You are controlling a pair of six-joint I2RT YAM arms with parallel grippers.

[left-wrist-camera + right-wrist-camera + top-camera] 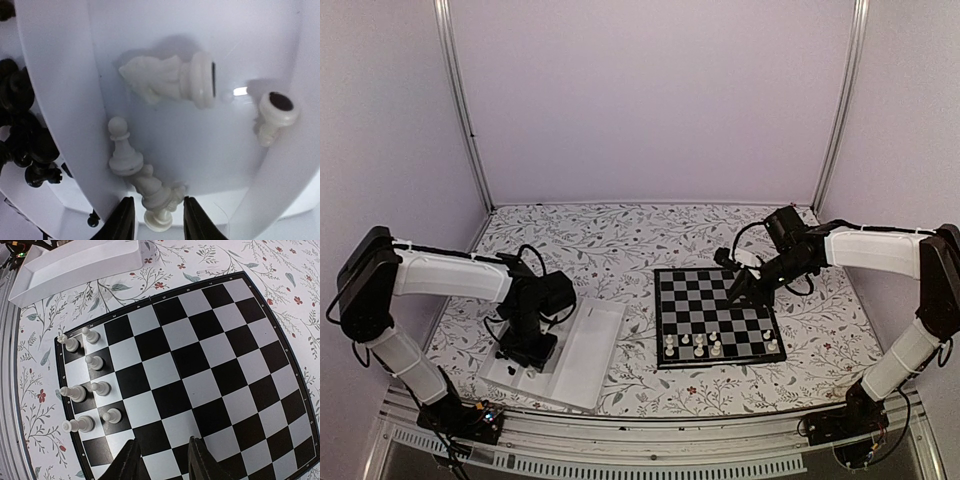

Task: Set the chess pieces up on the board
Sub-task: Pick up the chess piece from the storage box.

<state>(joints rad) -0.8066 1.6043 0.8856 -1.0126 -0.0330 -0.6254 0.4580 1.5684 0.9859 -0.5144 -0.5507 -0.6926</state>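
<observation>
Straddling a toppled cream-white plastic chess piece [152,192] in the white tray [60,75], the left gripper [157,216] may or may not be clamping it; it should centre on the stem before lifting. The right gripper [162,460], fingers apart and empty, hovers over the black-and-silver checked board [200,365].

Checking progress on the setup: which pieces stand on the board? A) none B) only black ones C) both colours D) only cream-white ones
D: only cream-white pieces stand on the board, grouped along one edge, while the black pieces lie in the tray.
</observation>
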